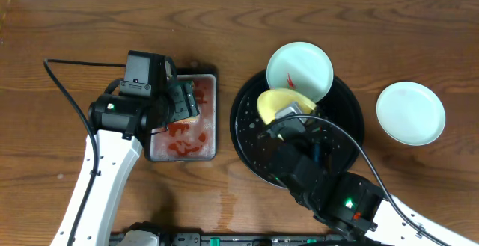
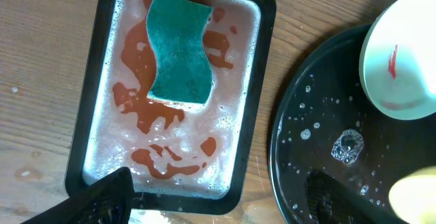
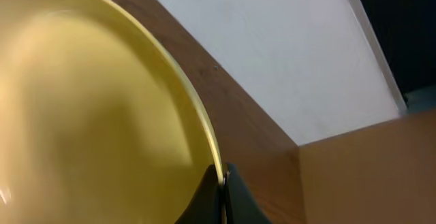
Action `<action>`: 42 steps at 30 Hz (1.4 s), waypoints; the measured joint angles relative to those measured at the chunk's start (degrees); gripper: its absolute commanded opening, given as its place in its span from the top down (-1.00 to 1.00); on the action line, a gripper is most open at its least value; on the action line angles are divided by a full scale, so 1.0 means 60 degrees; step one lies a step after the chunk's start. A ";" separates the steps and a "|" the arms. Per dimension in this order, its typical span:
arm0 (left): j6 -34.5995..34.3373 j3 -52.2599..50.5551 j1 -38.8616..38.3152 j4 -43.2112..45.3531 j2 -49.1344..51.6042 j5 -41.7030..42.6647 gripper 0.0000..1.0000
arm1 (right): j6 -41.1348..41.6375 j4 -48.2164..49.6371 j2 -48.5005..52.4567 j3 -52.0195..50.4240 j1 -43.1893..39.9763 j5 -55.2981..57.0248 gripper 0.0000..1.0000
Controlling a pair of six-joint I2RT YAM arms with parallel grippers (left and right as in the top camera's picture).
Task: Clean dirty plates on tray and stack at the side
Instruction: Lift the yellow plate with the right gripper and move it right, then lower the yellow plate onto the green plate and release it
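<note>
The large round black tray (image 1: 247,137) sits at the table's centre, wet with droplets; it also shows in the left wrist view (image 2: 320,156). A mint plate with a red smear (image 1: 301,70) rests on its far rim, also seen in the left wrist view (image 2: 402,60). My right gripper (image 3: 223,183) is shut on the rim of the yellow plate (image 1: 278,102), holding it tilted over the tray; the plate fills the right wrist view (image 3: 88,115). A clean mint plate (image 1: 410,112) lies on the table to the right. My left gripper (image 2: 218,207) is open and empty over the rectangular tray.
A rectangular black tray (image 2: 255,94) of reddish soapy water stands left of the round tray, also in the overhead view (image 1: 213,137). A green sponge (image 2: 178,50) lies in it. A black cable (image 1: 63,89) runs across the left of the table.
</note>
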 measured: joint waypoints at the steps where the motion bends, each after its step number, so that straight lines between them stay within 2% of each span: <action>1: 0.0000 0.0000 0.0000 0.0000 0.0000 0.0000 -0.62 | 0.0076 0.0098 0.0029 0.0000 -0.0004 0.0000 0.98; 11: 0.0000 0.0000 0.0000 0.0004 0.0000 -0.0004 -0.62 | 0.0590 -0.0528 0.0087 0.0000 -0.0310 -0.0055 0.98; 14: 0.0000 0.0000 0.0000 0.0004 0.0000 0.0000 -0.62 | 0.1497 -0.0889 0.0087 0.0000 -0.0561 -0.0364 0.98; 17: 0.0004 0.0000 0.0000 0.0004 0.0000 0.0000 -0.62 | 0.3085 -0.1311 0.0091 0.0004 -0.1249 -0.1417 0.98; 20: 0.0000 0.0000 0.0000 0.0000 0.0000 0.0000 -0.62 | 0.4535 -0.1435 0.0102 0.0007 -0.2583 -0.3206 0.98; 24: 0.0000 0.0000 0.0000 0.0000 0.0000 0.0000 -0.62 | 0.5359 -0.1435 0.0102 0.0015 -0.4717 -0.5031 0.98; 30: 0.0000 0.0000 0.0000 -0.0004 0.0000 0.0000 -0.62 | 0.5803 -0.1297 0.0106 0.0033 -0.9187 -0.7854 0.98; 35: 0.0000 0.0000 0.0000 -0.0004 0.0000 0.0000 -0.62 | 0.5967 -0.0914 0.0404 0.0040 -1.2808 -0.9486 0.98; 38: 0.0000 0.0000 0.0000 -0.0004 0.0000 0.0000 -0.62 | 0.6011 -0.0652 0.0954 0.0051 -1.4593 -1.0076 0.98; 42: 0.0000 0.0000 0.0000 -0.0007 0.0000 0.0000 -0.62 | 0.6058 0.0051 0.2073 0.0058 -1.6032 -1.0448 0.98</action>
